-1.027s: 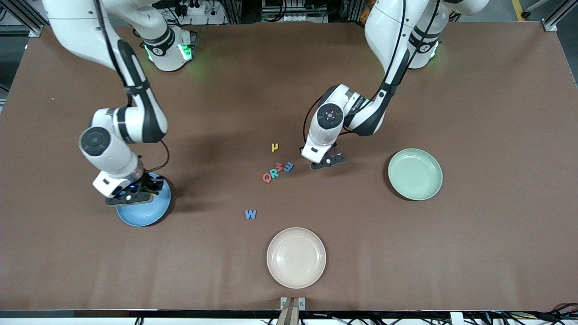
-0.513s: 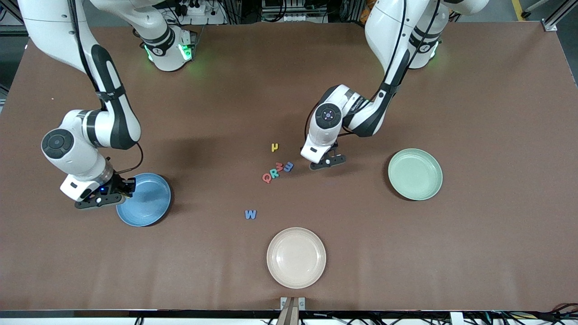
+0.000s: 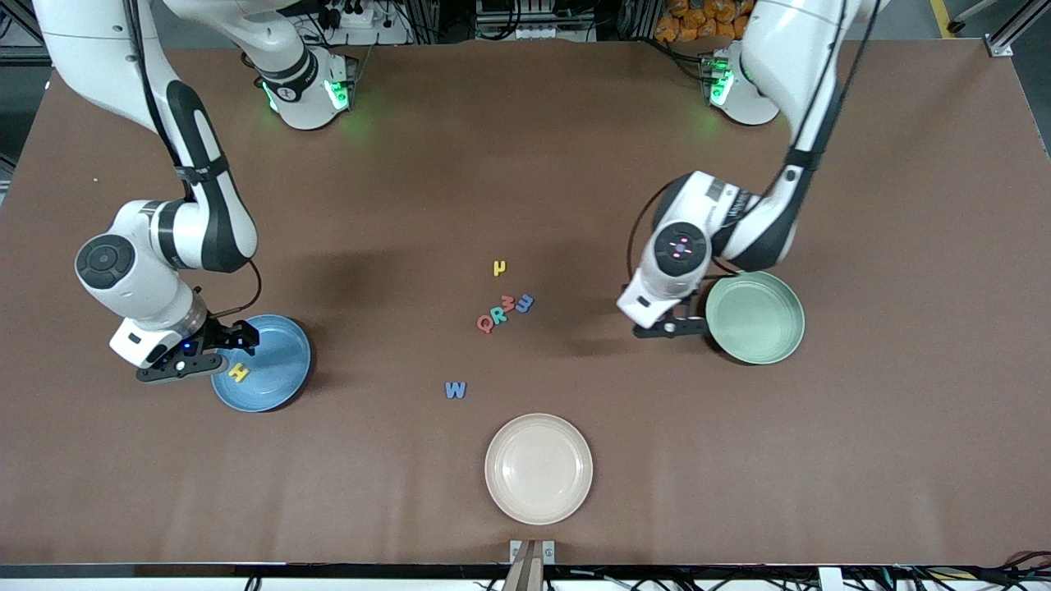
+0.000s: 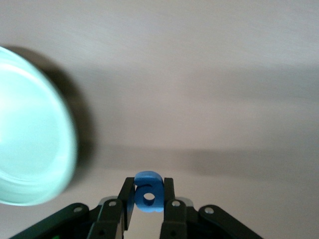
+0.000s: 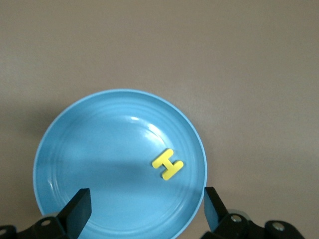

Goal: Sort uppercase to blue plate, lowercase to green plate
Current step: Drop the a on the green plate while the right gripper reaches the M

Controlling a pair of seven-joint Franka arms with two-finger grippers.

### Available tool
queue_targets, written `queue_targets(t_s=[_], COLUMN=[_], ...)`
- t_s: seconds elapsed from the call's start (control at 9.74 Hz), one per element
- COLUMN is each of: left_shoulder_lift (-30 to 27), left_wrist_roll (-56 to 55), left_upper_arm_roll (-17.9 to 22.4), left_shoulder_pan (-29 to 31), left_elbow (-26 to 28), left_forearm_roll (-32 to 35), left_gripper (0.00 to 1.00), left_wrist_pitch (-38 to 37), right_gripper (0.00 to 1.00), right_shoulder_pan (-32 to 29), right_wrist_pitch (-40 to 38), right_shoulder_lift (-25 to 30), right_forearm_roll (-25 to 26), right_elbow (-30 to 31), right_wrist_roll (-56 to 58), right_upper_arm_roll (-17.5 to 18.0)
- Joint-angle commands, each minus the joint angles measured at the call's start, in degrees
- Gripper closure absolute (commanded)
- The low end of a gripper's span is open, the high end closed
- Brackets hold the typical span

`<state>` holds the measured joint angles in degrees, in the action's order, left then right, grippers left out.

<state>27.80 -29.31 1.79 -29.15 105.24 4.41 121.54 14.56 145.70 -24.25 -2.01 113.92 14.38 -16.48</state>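
Two deliveries are in hand at once, one just finished and one abt to finish. Largest first: the blue plate (image 3: 275,365) sits lower left of the front frame, the green plate (image 3: 755,318) mid-right, and a cream plate (image 3: 539,468) bottom centre, empty and not part of the job. The right gripper (image 3: 201,353) hangs over the blue plate's rim at lower left, fingers wide apart w/ nothing btwn them; the yellow H (image 3: 239,373) lies flat in that plate, so that drop looks done. The left gripper (image 3: 669,328) hangs just beside the green plate's rim, fingers clamped on the blue a (image 4: 148,192), not yet over the dish. Left on the table near frame centre: red Q (image 3: 485,323), teal R (image 3: 498,313), pink m-like one (image 3: 509,304) and blue m-like one (image 3: 525,303) in a tight touching row, the yellow h-like one (image 3: 499,268) just above them, blue W (image 3: 456,390) below and apart. Next, prob: left arm carries the a in over the green plate, then opens; right arm goes back for a capital, and the W is the easy pick since Q and R are crowded.
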Motion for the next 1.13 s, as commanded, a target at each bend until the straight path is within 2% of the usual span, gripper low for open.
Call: queue_targets(t_s=[0.0, 0.21, 0.31, 0.41, 0.51, 0.62, 0.82, 1.03], left_shoulder_lift=[-3.2, -3.5, -3.5, -3.6, -3.6, -3.7, -3.6, -2.6], left_wrist_roll=[3.7, 10.8, 13.5, 15.1, 15.2, 14.9, 12.2, 1.7], left_upper_arm_roll=[-0.8, -0.9, -0.9, -0.9, -1.0, -1.0, -2.6, -7.5], left_shoulder_pan=[4.4, 8.8, 11.4, 12.9, 13.4, 13.4, 12.6, 11.2], left_elbow=[3.9, 4.9, 7.0, 10.1, 10.8, 10.9, 9.9, 6.4], left_forearm_roll=[6.1, 6.8, 6.8, 6.8, 6.7, 6.6, 3.6, 0.1], left_gripper=[0.98, 0.98, 0.97, 0.97, 0.71, 0.01, 0.0, 0.0], left_wrist_pitch=[-1.0, 1.1, 5.0, 10.1, 11.3, 11.4, 11.4, 11.3], right_gripper=[0.0, 0.0, 0.0, 0.0, 0.0, 0.0, 0.0, 0.0], right_shoulder_pan=[0.9, 3.7, 4.7, 5.3, 6.4, 7.0, 8.8, 11.9], right_wrist_pitch=[-2.2, -6.9, -10.8, -15.0, -17.0, -18.3, -18.4, -18.5], right_shoulder_lift=[-2.7, -7.0, -9.5, -12.6, -15.2, -17.3, -22.4, -25.9], right_forearm_roll=[-0.2, -1.3, -3.4, -7.6, -11.9, -14.0, -14.1, -13.6], right_elbow=[-5.1, -12.5, -17.1, -22.2, -26.2, -28.6, -34.4, -38.8], right_wrist_roll=[-5.2, -12.0, -13.8, -14.3, -14.5, -15.1, -21.4, -29.6], right_upper_arm_roll=[1.3, 1.9, 2.0, 2.1, 2.2, 2.3, 3.0, 3.0])
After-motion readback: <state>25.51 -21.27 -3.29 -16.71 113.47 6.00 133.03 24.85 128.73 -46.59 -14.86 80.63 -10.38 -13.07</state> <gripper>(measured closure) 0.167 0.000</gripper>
